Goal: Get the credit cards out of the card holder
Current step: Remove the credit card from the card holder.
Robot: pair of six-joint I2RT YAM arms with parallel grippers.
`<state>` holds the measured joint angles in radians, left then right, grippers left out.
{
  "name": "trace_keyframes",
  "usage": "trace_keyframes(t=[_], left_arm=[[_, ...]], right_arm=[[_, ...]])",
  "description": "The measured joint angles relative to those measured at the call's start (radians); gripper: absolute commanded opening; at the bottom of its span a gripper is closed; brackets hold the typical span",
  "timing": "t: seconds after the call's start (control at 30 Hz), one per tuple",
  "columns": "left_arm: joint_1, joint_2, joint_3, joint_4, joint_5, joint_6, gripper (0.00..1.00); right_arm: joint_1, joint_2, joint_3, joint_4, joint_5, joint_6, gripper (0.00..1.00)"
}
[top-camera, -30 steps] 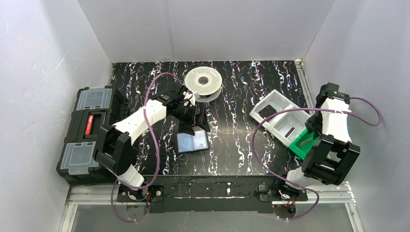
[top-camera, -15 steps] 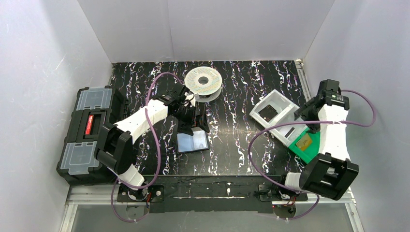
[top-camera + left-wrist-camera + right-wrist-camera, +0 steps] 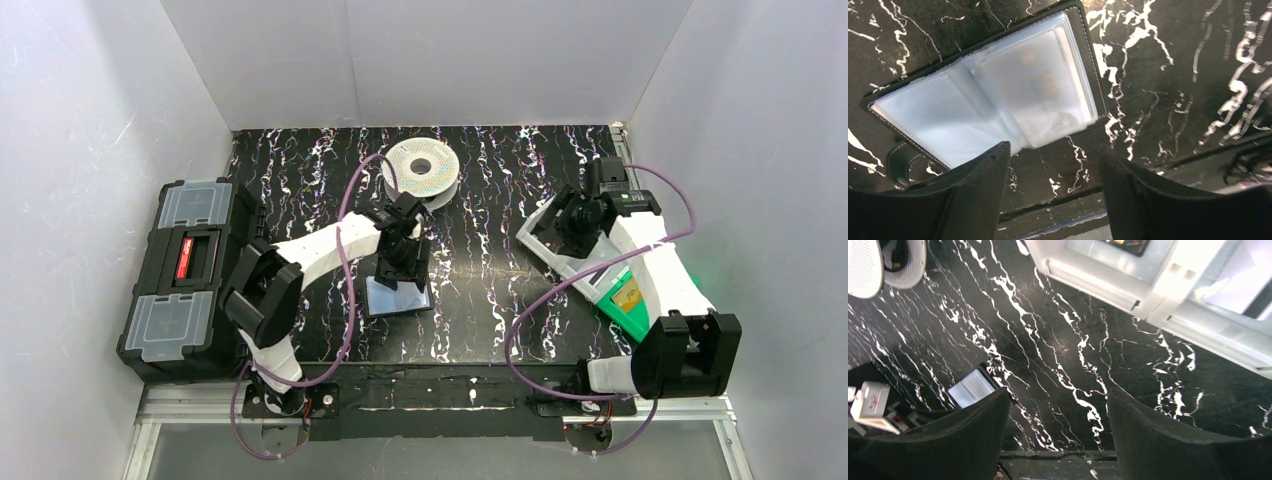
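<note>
The card holder (image 3: 400, 297) lies open on the black marbled table, its bluish-grey sleeves facing up (image 3: 948, 107). A pale card (image 3: 1040, 85) with faint "VIP" lettering sits inside its right clear sleeve. My left gripper (image 3: 404, 262) hovers over the holder, open and empty (image 3: 1054, 150). An orange-tan card (image 3: 630, 297) lies in the green bin (image 3: 622, 315) at the right. My right gripper (image 3: 563, 232) is open and empty above the white tray (image 3: 590, 262). Its wrist view shows the holder (image 3: 969, 386) far off beyond its open fingers (image 3: 1058, 394).
A white filament spool (image 3: 421, 170) stands behind the left gripper and shows in the right wrist view (image 3: 873, 260). A big black toolbox (image 3: 185, 280) fills the left edge. The white tray's walls (image 3: 1108, 282) lie at the right, with a dark item in its back compartment.
My right arm swung from over the green bin back and left to above the white tray, uncovering the orange-tan card. My left gripper shifted slightly right and nearer over the holder.
</note>
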<state>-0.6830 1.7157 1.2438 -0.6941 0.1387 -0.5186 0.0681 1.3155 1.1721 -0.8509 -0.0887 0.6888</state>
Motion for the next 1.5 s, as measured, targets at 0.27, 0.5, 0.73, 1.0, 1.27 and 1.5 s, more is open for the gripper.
trace_keyframes(t=[0.27,0.5,0.73,1.0,1.27,1.5], left_arm=[[-0.063,0.127,0.057,-0.007,-0.102,0.002,0.54],[-0.072,0.170,0.070,-0.018,-0.158,0.002,0.53],[-0.076,0.181,0.070,-0.020,-0.167,0.003,0.41],[-0.077,0.192,0.079,-0.051,-0.188,0.010,0.10],[-0.046,0.183,0.059,-0.036,-0.149,0.012,0.00],[0.062,0.138,-0.035,0.060,0.044,-0.007,0.00]], right_arm=[[0.023,0.028,-0.091,0.078,-0.079,0.000,0.79],[0.024,0.026,-0.135,0.126,-0.119,0.000,0.79],[0.036,0.024,-0.140,0.141,-0.135,0.004,0.78],[0.137,0.022,-0.140,0.166,-0.145,0.032,0.78],[0.283,0.083,-0.153,0.273,-0.220,0.089,0.70],[0.419,0.226,-0.154,0.410,-0.322,0.141,0.57]])
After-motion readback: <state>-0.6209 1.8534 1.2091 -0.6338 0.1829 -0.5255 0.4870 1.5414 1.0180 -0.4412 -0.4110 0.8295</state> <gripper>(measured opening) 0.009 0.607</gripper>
